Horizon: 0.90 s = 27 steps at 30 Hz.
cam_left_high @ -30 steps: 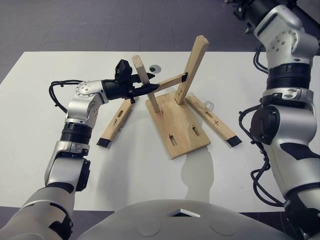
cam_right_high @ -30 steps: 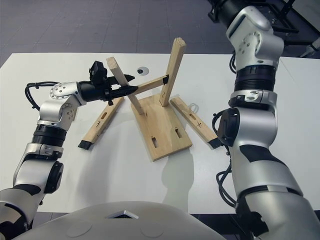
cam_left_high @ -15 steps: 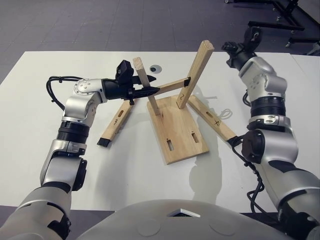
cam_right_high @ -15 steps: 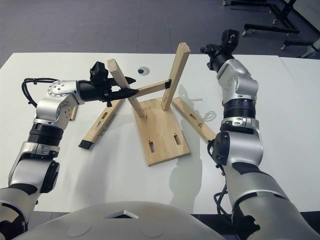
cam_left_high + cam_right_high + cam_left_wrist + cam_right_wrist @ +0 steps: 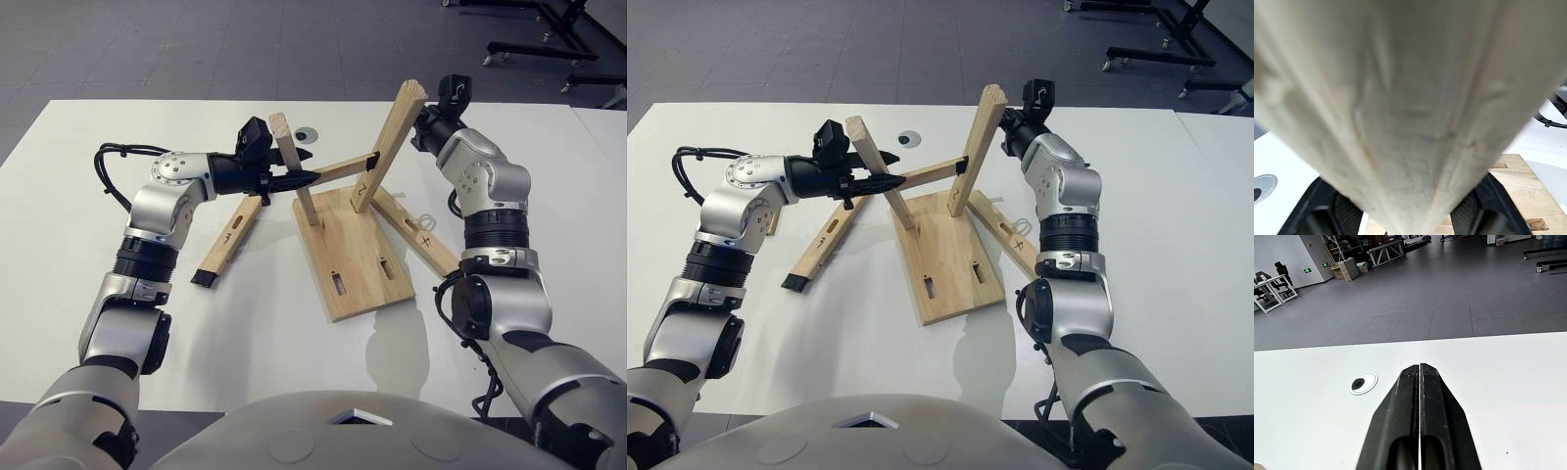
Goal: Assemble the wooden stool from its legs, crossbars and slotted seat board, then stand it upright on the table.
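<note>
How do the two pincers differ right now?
The left pincer clamps the left standing leg near the crossbar; the right pincer is shut on nothing. The left sits partway down its leg; the right is beside the right leg's top. Both are shut.

A small round grommet [image 5: 308,133] — and, on the dark floor [image 5: 147,39] beyond, wheeled metal frames [image 5: 537,47].
</note>
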{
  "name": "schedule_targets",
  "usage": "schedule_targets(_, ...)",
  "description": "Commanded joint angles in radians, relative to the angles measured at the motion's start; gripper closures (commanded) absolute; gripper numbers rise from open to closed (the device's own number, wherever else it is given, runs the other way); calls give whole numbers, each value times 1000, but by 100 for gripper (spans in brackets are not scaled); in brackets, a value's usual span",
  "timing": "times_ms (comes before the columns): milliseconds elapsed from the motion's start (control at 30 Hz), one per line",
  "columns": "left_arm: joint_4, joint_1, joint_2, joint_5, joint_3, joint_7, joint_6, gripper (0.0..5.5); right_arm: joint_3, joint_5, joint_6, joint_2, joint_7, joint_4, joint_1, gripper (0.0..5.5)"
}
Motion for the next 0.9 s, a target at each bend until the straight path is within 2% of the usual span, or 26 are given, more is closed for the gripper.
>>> schedule_targets(33,-4,12,9,59,-31,13,5,341,17,2,16,13,18,-19,-1,547)
schedule_targets(600,-36,-34,-3,101,-62,89,113,341,66,-22,47,58,8,-163,30,547)
schedule_targets(900,-53,-55,6,143,-123,99,146,341,75,-24,66,79,-2,-203,35,547)
